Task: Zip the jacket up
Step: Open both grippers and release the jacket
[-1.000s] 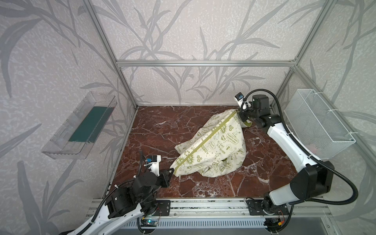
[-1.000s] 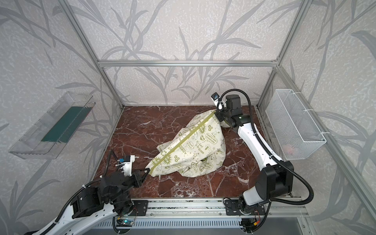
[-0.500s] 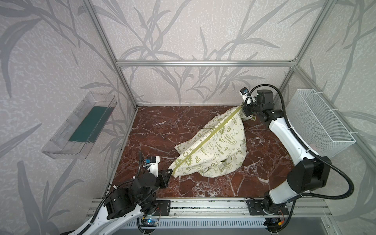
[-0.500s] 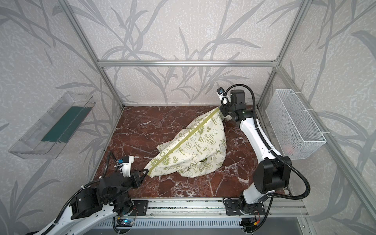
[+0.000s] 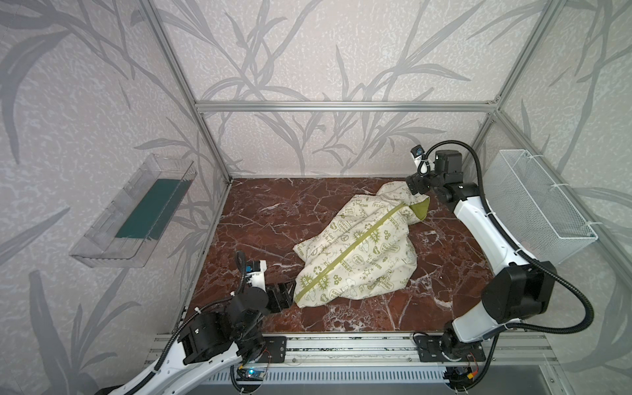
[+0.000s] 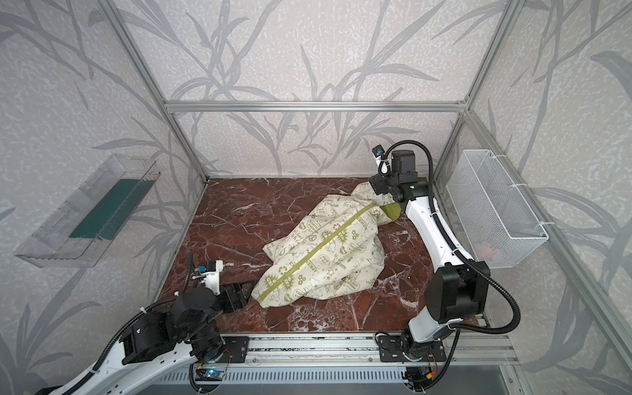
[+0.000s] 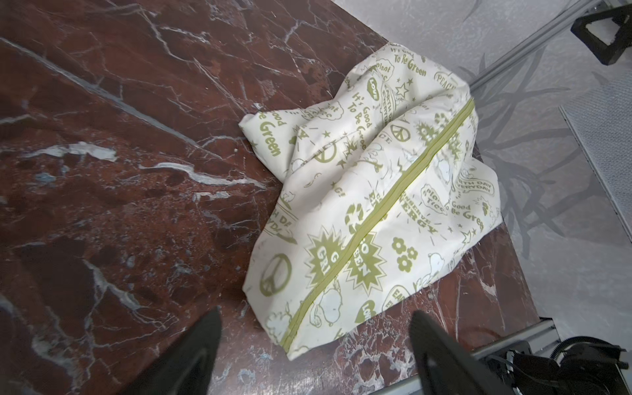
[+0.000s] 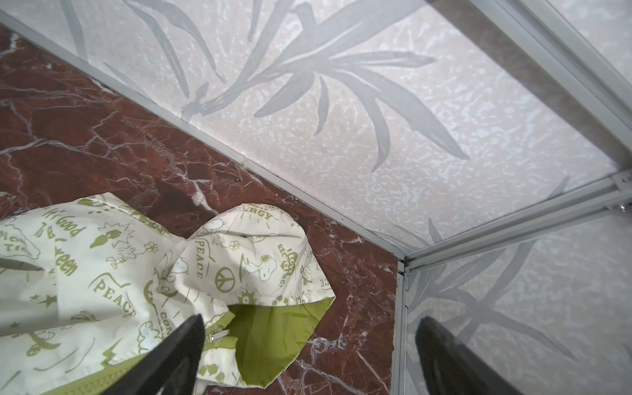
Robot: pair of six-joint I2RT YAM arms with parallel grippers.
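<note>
Left gripper (image 5: 280,297) sits with jaws spread wide and empty, just beside the bottom hem of the jacket (image 5: 376,270). Right gripper (image 5: 414,185), equally spread and empty, hovers at the hood (image 8: 246,260). The jacket lies crumpled on the red marble tabletop (image 5: 273,212), its olive zipper (image 5: 352,251) closed along its visible length.

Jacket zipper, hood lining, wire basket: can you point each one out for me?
zipper (image 5: 355,249): in a top view, midway along the olive-green strip.
hood lining (image 8: 273,335): right wrist view, green inside of the hood.
wire basket (image 5: 533,205): in a top view, its white mesh side wall.
</note>
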